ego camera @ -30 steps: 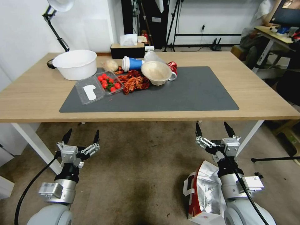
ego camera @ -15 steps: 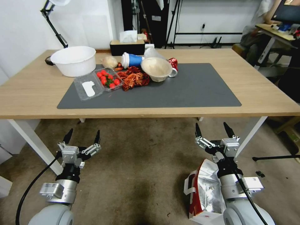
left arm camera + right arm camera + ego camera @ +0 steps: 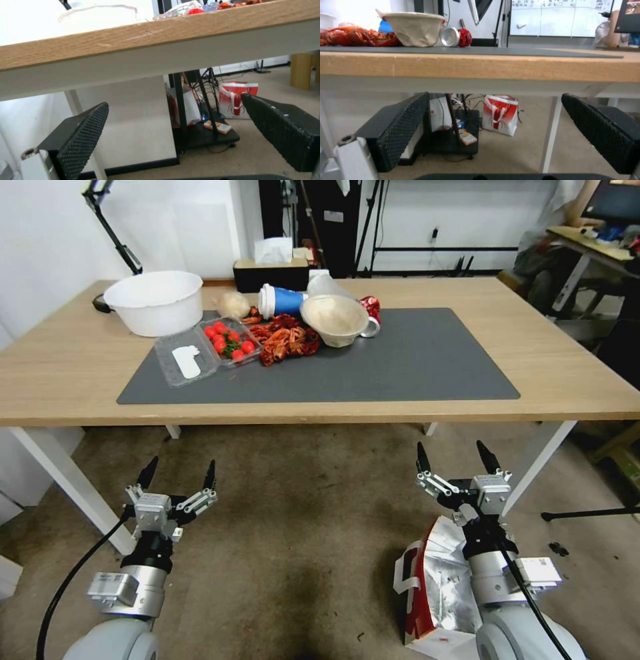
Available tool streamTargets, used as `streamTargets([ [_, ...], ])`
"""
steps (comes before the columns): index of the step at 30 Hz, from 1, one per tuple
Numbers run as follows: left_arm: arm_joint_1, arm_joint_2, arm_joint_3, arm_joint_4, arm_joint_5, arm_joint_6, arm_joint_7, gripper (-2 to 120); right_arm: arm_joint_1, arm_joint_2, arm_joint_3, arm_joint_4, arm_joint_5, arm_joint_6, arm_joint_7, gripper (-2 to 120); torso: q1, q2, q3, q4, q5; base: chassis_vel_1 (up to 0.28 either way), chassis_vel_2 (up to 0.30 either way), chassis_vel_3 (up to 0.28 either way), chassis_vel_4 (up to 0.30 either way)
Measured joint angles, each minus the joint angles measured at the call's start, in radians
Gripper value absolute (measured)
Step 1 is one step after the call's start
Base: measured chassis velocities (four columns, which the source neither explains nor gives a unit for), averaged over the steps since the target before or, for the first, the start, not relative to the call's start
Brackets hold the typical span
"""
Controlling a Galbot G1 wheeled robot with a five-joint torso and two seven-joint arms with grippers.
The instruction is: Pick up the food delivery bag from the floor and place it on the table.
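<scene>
Fingers on both sides are spread wide and carrying nothing: left gripper point(image 3: 179, 479) and right gripper point(image 3: 459, 460) both hang in front of the tabletop point(image 3: 567, 373), below its near edge, pointing at it. The food delivery bag point(image 3: 433, 587) is not picked yet; it sits on the floor point(image 3: 300, 527) in front of the tabletop, at the right arm's side, partly hidden under that wrist, foil mouth open upward. Risks as I read them: the right arm has to fold back and down to reach something this close to its own elbow, so it may push the bag over or crush the soft foil rim instead of catching a strap (straps look limp, thin target). Lifting near the tabletop edge could snag the bag underneath. The tabletop's left half is cluttered with the white bowl point(image 3: 155, 301) and food scraps point(image 3: 283, 340); the bare right part of the mat point(image 3: 433, 360) looks like the safer drop.
</scene>
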State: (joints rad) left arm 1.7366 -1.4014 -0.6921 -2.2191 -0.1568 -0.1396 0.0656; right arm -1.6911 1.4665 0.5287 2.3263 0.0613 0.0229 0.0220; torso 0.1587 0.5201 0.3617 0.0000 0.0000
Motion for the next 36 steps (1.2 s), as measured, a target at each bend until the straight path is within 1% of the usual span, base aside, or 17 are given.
streamTargets([
  [8, 0.001, 0.006, -0.003, -0.003, 0.0, 0.0, 0.0, 99, 0.002, 0.006, -0.003, -0.015, 0.013, 0.0, -0.003, 100, -0.013, -0.034, -0.021, 0.0001, 0.0, 0.0, 0.0, 0.0, 0.0],
  [11, 0.001, 0.007, -0.003, -0.003, 0.0, 0.0, 0.0, 99, 0.003, 0.007, -0.004, -0.017, 0.014, -0.001, -0.004, 100, -0.015, -0.04, -0.025, 0.0, -0.0001, 0.0, 0.0, 0.0, 0.0],
  [17, -0.001, 0.006, -0.003, -0.002, 0.0, 0.0, 0.004, 99, 0.006, 0.009, -0.006, -0.024, 0.018, -0.002, -0.005, 100, -0.026, -0.072, -0.046, 0.0, 0.0, 0.0, 0.0, 0.0, 0.0],
  [20, -0.002, 0.005, -0.003, -0.002, 0.0, 0.0, 0.005, 99, 0.008, 0.011, -0.006, -0.026, 0.018, -0.002, -0.005, 100, -0.028, -0.078, -0.05, 0.0, 0.0, 0.0, 0.0, 0.0, 0.0],
  [23, -0.002, 0.003, -0.003, -0.001, 0.001, 0.0, 0.008, 99, 0.011, 0.016, -0.006, -0.033, 0.018, 0.0, -0.005, 100, -0.035, -0.098, -0.063, 0.0, 0.0, 0.0, 0.0, 0.0, 0.0],
  [28, -0.001, 0.0, -0.003, -0.001, 0.002, 0.0, 0.008, 99, 0.011, 0.019, -0.006, -0.036, 0.018, 0.004, -0.005, 100, -0.039, -0.11, -0.071, 0.0001, 0.0, 0.0, 0.0, 0.0, 0.0],
  [29, 0.0, 0.0, -0.003, -0.003, 0.003, 0.0, 0.008, 99, 0.012, 0.02, -0.006, -0.036, 0.018, 0.007, -0.005, 100, -0.042, -0.118, -0.076, 0.0001, 0.0, 0.0, 0.0, 0.0, 0.0],
  [36, -0.001, 0.002, -0.006, -0.009, 0.001, 0.003, 0.012, 99, 0.016, 0.01, 0.002, -0.029, 0.029, 0.004, -0.004, 100, -0.05, -0.144, -0.093, 0.0001, 0.0, 0.0, 0.0, 0.0, 0.0],
])
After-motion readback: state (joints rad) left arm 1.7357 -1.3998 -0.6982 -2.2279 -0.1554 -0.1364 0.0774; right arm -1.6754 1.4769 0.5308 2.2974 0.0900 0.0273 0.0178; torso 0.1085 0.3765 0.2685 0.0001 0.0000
